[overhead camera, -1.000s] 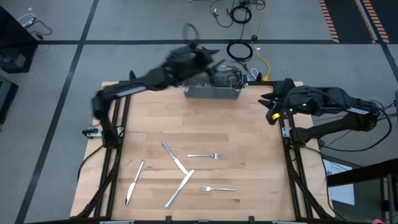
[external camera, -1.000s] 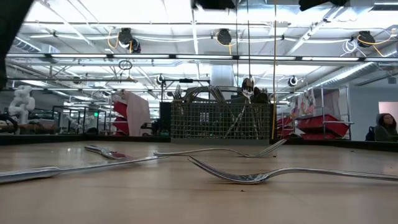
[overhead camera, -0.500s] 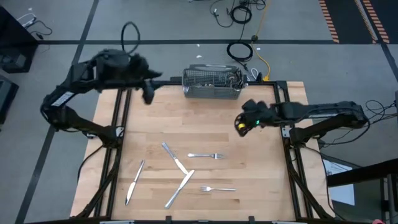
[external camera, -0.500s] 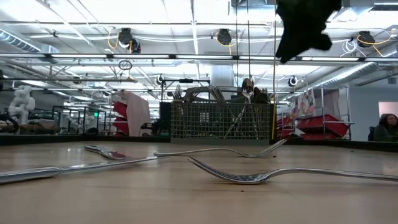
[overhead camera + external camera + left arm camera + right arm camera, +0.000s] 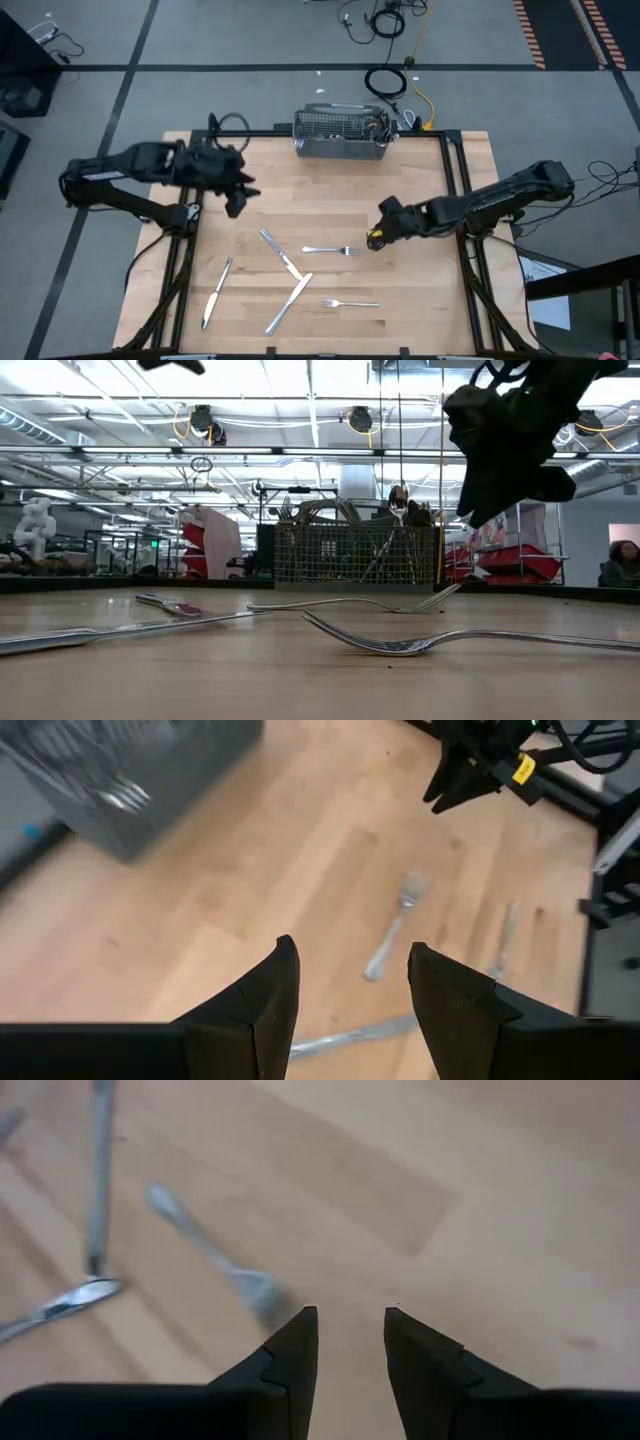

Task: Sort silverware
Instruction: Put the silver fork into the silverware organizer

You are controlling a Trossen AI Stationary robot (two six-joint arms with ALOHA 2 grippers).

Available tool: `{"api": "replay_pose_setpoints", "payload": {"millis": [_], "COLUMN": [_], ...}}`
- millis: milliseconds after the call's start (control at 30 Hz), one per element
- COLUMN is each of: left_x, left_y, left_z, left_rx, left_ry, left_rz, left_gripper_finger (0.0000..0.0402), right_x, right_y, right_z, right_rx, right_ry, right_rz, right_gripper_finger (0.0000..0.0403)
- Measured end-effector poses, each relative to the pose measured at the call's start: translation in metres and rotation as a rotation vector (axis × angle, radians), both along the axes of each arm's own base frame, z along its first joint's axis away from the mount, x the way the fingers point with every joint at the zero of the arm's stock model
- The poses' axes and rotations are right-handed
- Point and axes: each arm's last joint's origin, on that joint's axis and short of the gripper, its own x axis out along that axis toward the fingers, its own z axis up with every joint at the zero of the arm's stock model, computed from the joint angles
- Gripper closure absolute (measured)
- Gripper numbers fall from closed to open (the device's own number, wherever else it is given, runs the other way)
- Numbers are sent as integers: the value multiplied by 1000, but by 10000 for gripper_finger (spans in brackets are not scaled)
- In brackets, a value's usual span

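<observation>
The right hand [image 5: 376,238] hung empty with its fingers parted just beside the tines of a fork [image 5: 331,250] lying on the wooden counter [image 5: 320,190] among three knives [image 5: 281,256] and another fork [image 5: 349,302], while the left hand [image 5: 238,200], also open and empty, waited over the counter's left part.

both arms are matte black, built of slim tubular links joined by bulkier rounded housings. the left arm [image 5: 140,170], at the left of the high view, carries a dark cable loop near its wrist. the right arm [image 5: 480,205], at the right, shows a yellow tab by its gripper and a small green light in the low view. each wrist view shows two black, wedge-shaped fingers [image 5: 270,995] with stepped, angular edges.
</observation>
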Motion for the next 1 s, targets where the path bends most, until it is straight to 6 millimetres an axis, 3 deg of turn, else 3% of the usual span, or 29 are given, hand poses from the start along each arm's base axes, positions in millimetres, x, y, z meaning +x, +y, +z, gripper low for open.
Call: {"api": "replay_pose_setpoints", "payload": {"millis": [200,400,567,1000], "left_x": [-3,-6,-7,-7], "left_y": [-18,-28,-33,-34], "left_z": [-45,-67,-71,-72], "left_rx": [-151,-216,-218,-181], "left_ry": [-41,-59,-52,-48], "left_rz": [5,0,-22,-21], "left_gripper_finger": [212,212,212,212], "right_x": [14,21,28,44], "right_y": [20,34,42,38], "right_z": [-14,-32,-45,-63], "right_rx": [122,203,234,205], "right_ry": [-41,-5,-1,-30], "right_rz": [-34,-78,-87,-103], "right_gripper_finger": [240,195,193,201]}}
